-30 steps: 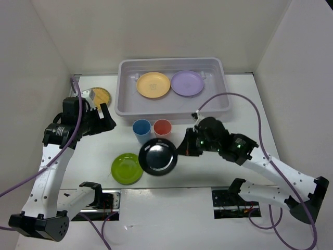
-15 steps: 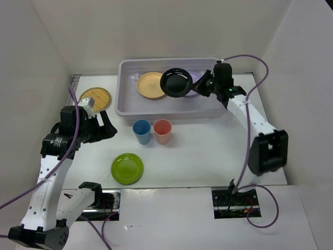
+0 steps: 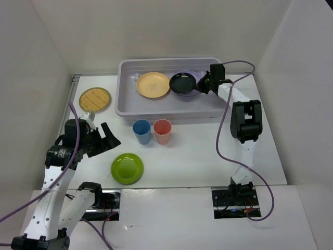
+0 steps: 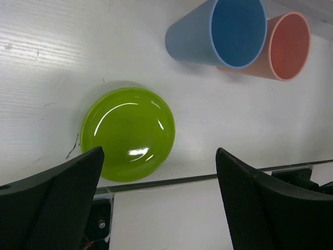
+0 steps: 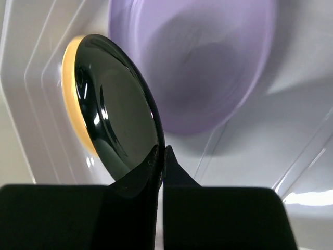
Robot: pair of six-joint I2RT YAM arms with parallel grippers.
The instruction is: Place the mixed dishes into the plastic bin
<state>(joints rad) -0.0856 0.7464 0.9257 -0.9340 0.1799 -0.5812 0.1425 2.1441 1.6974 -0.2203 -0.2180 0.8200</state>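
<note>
My right gripper (image 3: pixel 203 85) is shut on the rim of the black plate (image 3: pixel 183 83) and holds it inside the plastic bin (image 3: pixel 171 107), over the lilac plate (image 3: pixel 195 92) and beside the pale orange plate (image 3: pixel 153 85). In the right wrist view the black plate (image 5: pixel 117 112) stands tilted in front of the lilac plate (image 5: pixel 203 57), pinched at the gripper (image 5: pixel 162 152). My left gripper (image 3: pixel 105 139) is open and empty above the table, up and left of the lime green plate (image 3: pixel 127 168), which shows in the left wrist view (image 4: pixel 128 134). The blue cup (image 3: pixel 141 130) and coral-red cup (image 3: pixel 163 130) stand side by side. The woven disc (image 3: pixel 95 98) lies far left.
White walls close in the table on the left, back and right. A purple cable (image 3: pixel 229 125) hangs by the right arm. Two dark openings (image 3: pixel 231 202) sit in the near edge.
My right gripper has carried the black plate from the middle of the table up into the bin and lowered it over the lilac plate. My left gripper has moved nearer and down toward the lime green plate.
</note>
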